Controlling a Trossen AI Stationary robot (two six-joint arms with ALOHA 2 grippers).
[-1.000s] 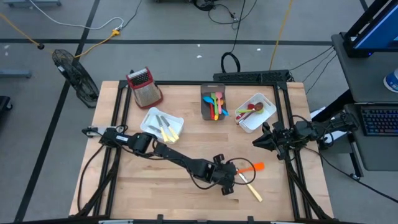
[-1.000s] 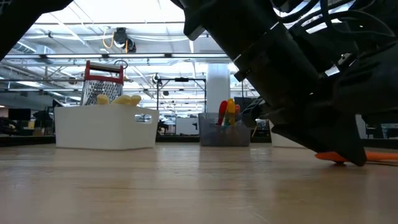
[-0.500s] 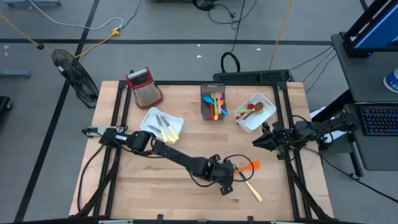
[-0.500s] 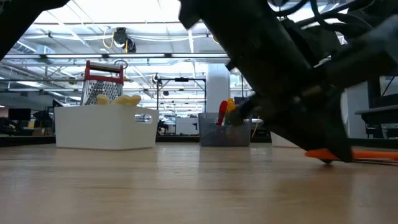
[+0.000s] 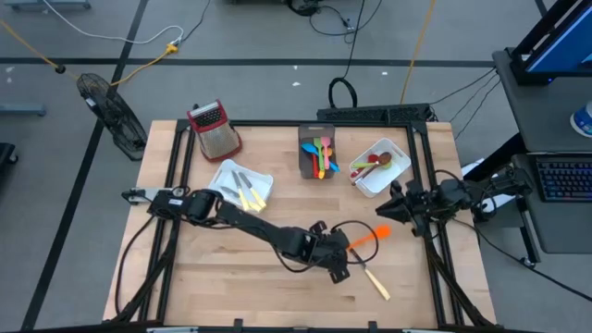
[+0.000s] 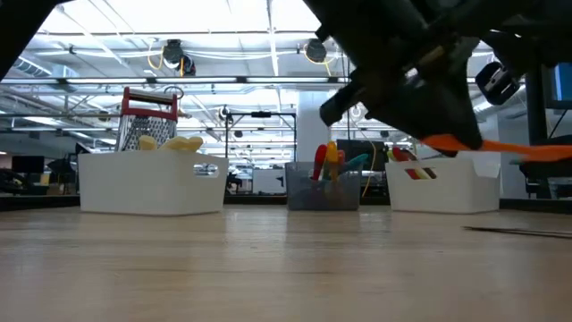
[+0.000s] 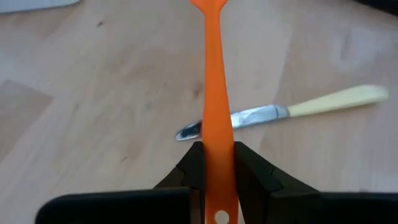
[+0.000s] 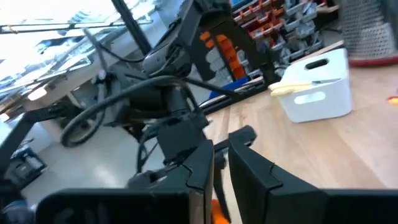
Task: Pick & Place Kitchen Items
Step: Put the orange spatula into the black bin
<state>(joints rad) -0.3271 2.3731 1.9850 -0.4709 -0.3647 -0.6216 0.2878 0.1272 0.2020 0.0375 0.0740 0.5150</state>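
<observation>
Wooden tabletop (image 5: pixel 231 268), pale and planked, fills your overhead view inside a black frame, with grey floor and cables around it. Your left gripper (image 5: pixel 340 254) reaches out toward the table's right half, and its fingers (image 7: pixel 249 168) are pinched tight on the handle of an orange spatula (image 5: pixel 368 238). The level view shows that spatula (image 6: pixel 487 146) lifted off the wood, its shaft running roughly level. Just beside the gripper on the table lies a cream-handled knife (image 5: pixel 374 281); from the left wrist camera the knife (image 7: pixel 286 112) sits flat under the raised orange handle, not touching it.

Your right gripper (image 5: pixel 387 211) waits at the table's right edge, near the spatula's blade end. Its two fingers (image 8: pixel 252 168) stand nearly together with only a thin gap and nothing between them.

Along the far side you have three bins. A white bin (image 5: pixel 222 176) to the left holds yellow-handled cutlery (image 5: pixel 250 194). A grey bin (image 5: pixel 306 159) in the middle holds bright plastic spoons (image 5: pixel 323 155). A second white bin (image 5: pixel 381 180) on the right holds red utensils (image 5: pixel 372 163). A red-topped grater (image 5: pixel 215 129) stands at the far left corner.
</observation>
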